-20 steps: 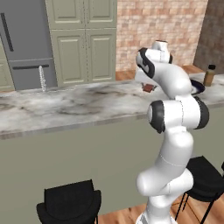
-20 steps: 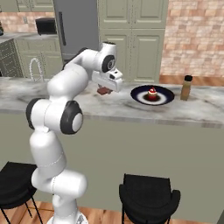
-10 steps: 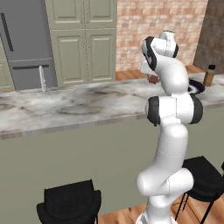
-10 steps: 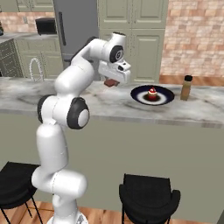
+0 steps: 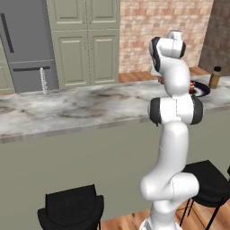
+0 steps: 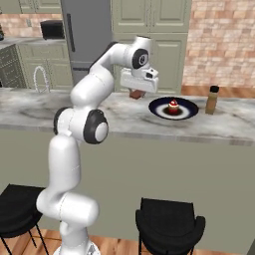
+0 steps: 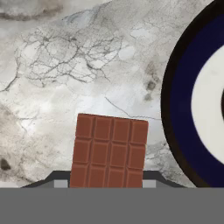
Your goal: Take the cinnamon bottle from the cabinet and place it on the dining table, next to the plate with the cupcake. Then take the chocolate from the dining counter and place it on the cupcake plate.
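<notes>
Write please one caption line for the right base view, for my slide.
The tool carries the chocolate above the dining counter, beside the cupcake plate.

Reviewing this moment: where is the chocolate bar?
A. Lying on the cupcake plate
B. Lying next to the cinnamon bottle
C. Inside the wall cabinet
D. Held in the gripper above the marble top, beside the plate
D: the chocolate sits clamped in the gripper over bare marble, with the plate off to one side.

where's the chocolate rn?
The chocolate is clamped in the gripper, held in the air above the marble dining table. In the right base view it hangs just left of the plate with the cupcake.
</notes>
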